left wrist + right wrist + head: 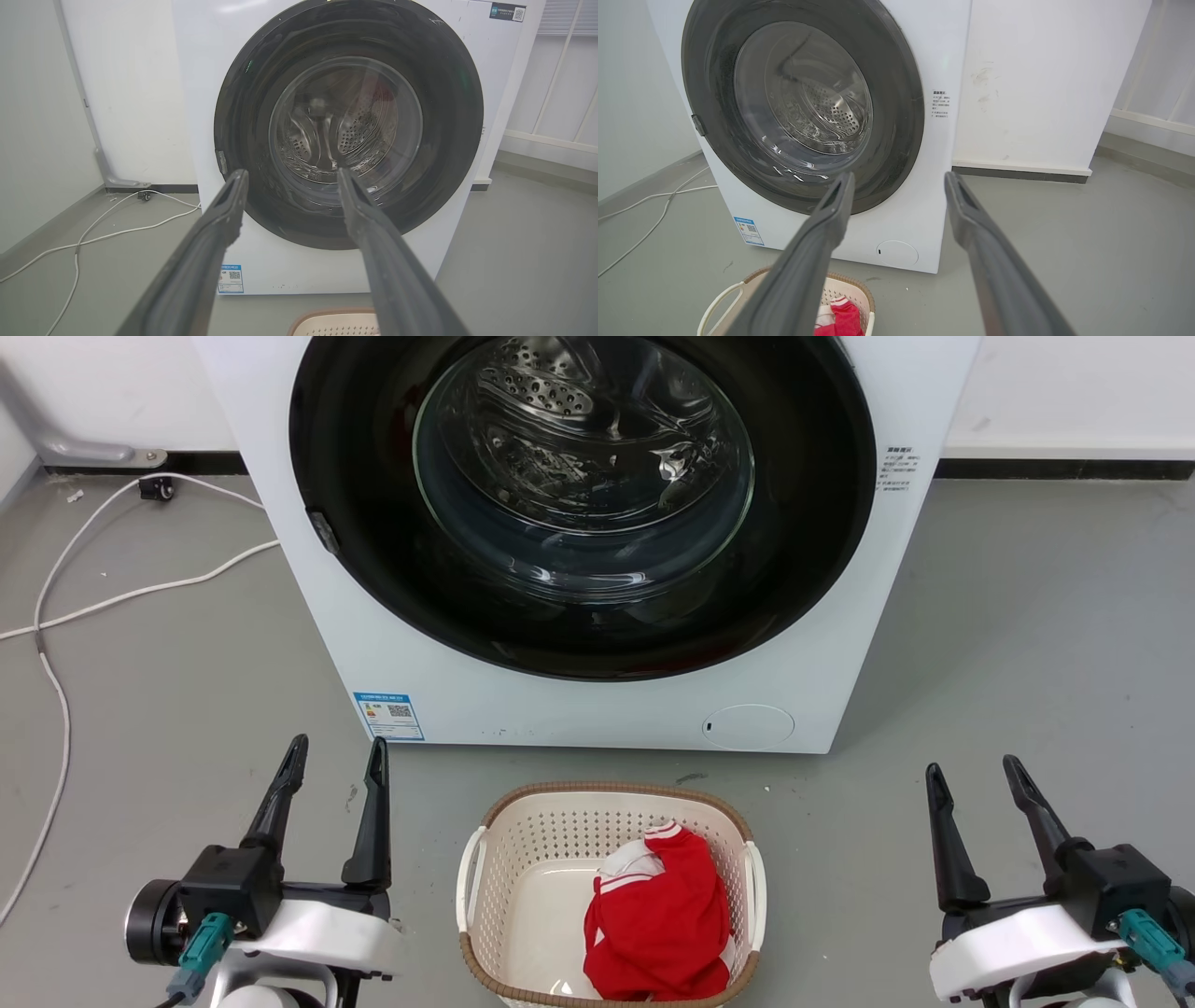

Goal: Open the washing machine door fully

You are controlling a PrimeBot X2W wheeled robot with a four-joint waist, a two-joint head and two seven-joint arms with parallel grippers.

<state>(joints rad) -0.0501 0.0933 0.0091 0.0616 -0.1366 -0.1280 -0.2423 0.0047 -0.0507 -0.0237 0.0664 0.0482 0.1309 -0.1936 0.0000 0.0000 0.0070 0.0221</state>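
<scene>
The washing machine door [583, 504] is a big glossy black disc with a clear glass bowl centre, lying shut flat against the white machine [392, 644]; a small grey latch tab [324, 532] sits at its left edge. The door [348, 123] and the door [803, 107] also show in both wrist views. My left gripper [338, 756] is at lower left, open and empty, well short of the machine. My right gripper [977, 775] is at lower right, open and empty too. Each wrist view has its own fingers [219, 224] [831, 214] spread apart, pointing at the machine.
A cream laundry basket [485, 868] with red-and-white clothing [658, 915] stands on the grey floor between my grippers, just in front of the machine. White cables [56, 616] trail over the floor at left. A white wall runs behind.
</scene>
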